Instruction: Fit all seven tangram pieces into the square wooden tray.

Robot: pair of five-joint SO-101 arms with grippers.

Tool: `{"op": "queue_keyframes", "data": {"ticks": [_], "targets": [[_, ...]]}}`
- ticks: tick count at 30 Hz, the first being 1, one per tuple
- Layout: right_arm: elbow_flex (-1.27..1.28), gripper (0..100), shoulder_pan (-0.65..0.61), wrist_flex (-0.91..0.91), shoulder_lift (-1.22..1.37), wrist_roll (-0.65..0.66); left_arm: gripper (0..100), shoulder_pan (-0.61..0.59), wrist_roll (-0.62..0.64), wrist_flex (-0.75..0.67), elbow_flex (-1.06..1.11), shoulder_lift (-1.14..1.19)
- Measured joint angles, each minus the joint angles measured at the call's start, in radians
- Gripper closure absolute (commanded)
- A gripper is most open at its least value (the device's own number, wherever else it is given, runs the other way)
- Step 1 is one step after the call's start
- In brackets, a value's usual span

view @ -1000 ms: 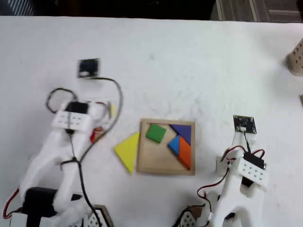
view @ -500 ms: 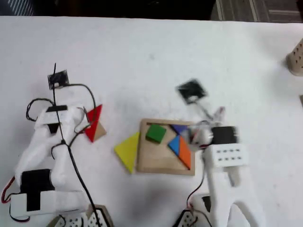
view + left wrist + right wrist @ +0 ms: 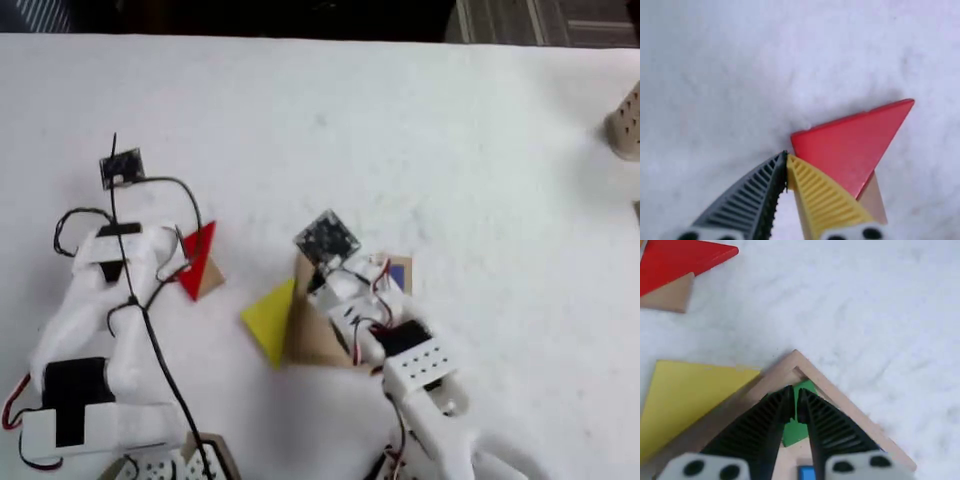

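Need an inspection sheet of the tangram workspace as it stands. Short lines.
Surface: white table, no spills seen.
Job's things: wooden tray partly under the right arm; green square and blue piece in it; yellow triangle on the table right beside the tray; red triangle touching a tan piece, apart from the tray.
Clutter: perforated tan block at the table's edge.
Grippers: left gripper shut, at the red triangle's corner; right gripper over the green square.
Cables: black cable looped off the left arm; red and white wires on the right arm.
Surroundings: dark floor beyond the table.
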Motion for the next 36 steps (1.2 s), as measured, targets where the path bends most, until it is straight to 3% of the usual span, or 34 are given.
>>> {"op": "queue_keyframes", "data": {"ticks": [6,15,26,36], "targets": [[0.008,98.1,0.003,-0.005,0.037,0.038,98,0.000,0.000,0.000,0.000,0.000],[-0.129,98.1,0.012,0.012,0.310,0.094,98,0.000,0.000,0.000,0.000,0.000],[-0.170,98.1,0.121,0.115,0.316,0.094,98,0.000,0.000,0.000,0.000,0.000],[-0.172,98.1,0.147,0.158,0.285,0.094,98,0.000,0.000,0.000,0.000,0.000]]}}
